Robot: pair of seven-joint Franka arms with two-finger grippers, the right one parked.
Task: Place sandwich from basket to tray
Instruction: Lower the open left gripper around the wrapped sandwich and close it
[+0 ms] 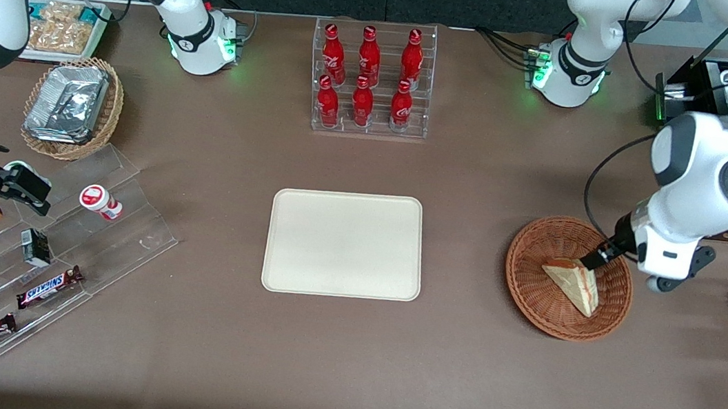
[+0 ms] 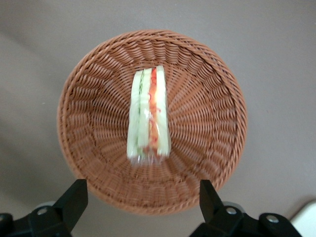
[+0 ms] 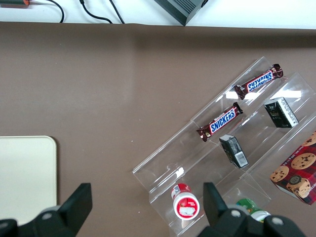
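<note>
Approach stage of the pick, nothing lifted yet. Sandwich (image 1: 573,284) lying in the reddish-brown wicker basket (image 1: 525,280) toward the working arm's end of the bench (image 1: 329,374), cut side up in the wrist view, red and green filling between pale bread under clear wrap. End effector (image 2: 143,197) hovering above the basket, fingers (image 2: 74,197) spread wide with the sandwich (image 2: 148,118) lined up between them and nothing gripped; from the front, one dark fingertip showing just above the sandwich's upper corner. No contact yet.

Next move, by judgement: straight descent until the fingers straddle the wedge across its bread faces, then a gentle closure, since soft bread and slippery wrap invite crushing or sliding; after that a lift clear of the woven rim and a carry toward the middle of the bench.

Cream tray (image 1: 345,244) lying flat at the bench's middle, well apart from the basket, holding nothing. Clear rack (image 1: 373,80) of red bottles farther from the front camera than the tray. Lighter wicker basket (image 1: 107,117) with silver foil toward the parked arm's end.
</note>
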